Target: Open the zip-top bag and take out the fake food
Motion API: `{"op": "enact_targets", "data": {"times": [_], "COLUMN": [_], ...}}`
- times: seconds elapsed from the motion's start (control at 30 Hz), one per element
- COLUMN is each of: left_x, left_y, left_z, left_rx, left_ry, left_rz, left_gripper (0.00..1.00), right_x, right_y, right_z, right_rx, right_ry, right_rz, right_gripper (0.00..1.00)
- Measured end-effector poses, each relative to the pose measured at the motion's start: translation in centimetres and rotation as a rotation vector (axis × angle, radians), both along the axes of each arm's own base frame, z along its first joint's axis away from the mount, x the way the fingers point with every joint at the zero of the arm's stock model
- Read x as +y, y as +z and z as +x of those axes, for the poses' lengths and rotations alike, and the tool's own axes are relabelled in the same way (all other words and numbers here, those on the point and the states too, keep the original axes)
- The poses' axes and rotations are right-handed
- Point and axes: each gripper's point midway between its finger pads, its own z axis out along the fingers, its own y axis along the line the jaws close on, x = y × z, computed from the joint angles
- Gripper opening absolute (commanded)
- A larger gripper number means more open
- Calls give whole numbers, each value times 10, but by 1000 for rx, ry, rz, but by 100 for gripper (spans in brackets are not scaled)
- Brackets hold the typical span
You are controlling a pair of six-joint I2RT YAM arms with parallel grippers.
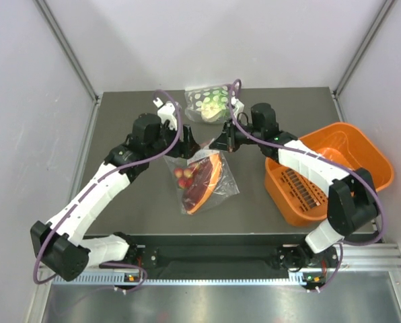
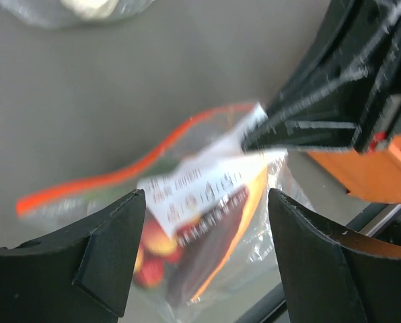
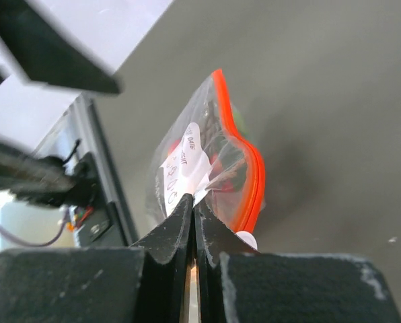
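The zip-top bag hangs from the right gripper just left of the orange basket, and the fake food is all inside it: red berry pieces and a darker long piece show through the plastic. None of it is out on the bench or in the basket, as far as I can see.

The right fingers are pressed together on the clear plastic by the white label, close beside the red-orange zip strip — a proper pinch, with film caught between them. The left fingers stand wide apart above the bag on its side away from the basket, holding nothing.

So I'd say the task is in its opening stage: one side of the mouth is gripped and the other side has yet to be taken. Whether the seal has parted at all I cannot tell (the strip bows a little, but that may be only the pull). Opening fully and taking out every piece remain — most of the job.

A second bag with green-and-white contents sits farther back, also left of the basket, untouched.
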Motion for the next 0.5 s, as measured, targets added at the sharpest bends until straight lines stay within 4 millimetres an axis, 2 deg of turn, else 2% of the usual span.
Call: {"op": "enact_targets", "data": {"times": [0.07,0.27,0.5], "left_x": [-4,-8,-12], "left_y": [8,13,29], "left_z": [6,22,24], "left_rx": [-30,-42,-79], "left_ry": [-31,-109,-196], "left_rz": [-25,-105,-183], "left_gripper": [78,78,78], "right_x": [0,-3,-8], "right_y": [8,30,53], "right_z": [-10,-39,-67], "right_rx": [-3,-2,9], "right_ry": [31,123,222], "right_rz": [15,52,73], "right_gripper": [0,0,0]}}
